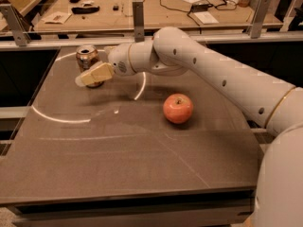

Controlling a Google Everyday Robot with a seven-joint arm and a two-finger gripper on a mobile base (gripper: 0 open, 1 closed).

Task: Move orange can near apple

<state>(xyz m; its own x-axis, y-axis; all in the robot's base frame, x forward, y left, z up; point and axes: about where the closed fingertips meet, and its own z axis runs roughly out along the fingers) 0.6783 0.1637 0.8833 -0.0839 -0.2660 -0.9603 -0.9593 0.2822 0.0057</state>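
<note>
At the far left of the table [118,164], the orange can [87,57] stands upright, its long axis vertical and its silver top in plain view. Its lower body is covered from the near side by the gripper [93,74], whose pale yellow tip lies across the can's front and points left. The gripper is right at the can, touching it or just about to. It has not yet taken a grasp and is still wide open, though whether it is starting to close, I cannot tell.

The apple [178,108] sits well apart from the can, to the right and nearer, about mid-table, with bare tabletop between the two. The coming move turns on that line: the can must travel right and toward the near edge to end beside the apple, and it should stay upright as it goes, since a tall, narrow can would likely tip if dragged from low down.

The robot arm [222,82] enters from the near right corner and stretches on a long diagonal to the far left, passing on the far side of the apple. Its wrist lies roughly level just above the table. By my judgement the task is at the grasping step and no carrying has begun.

Beyond the table, a wooden workbench [151,14] carries cables [189,3] and small oddments.
</note>
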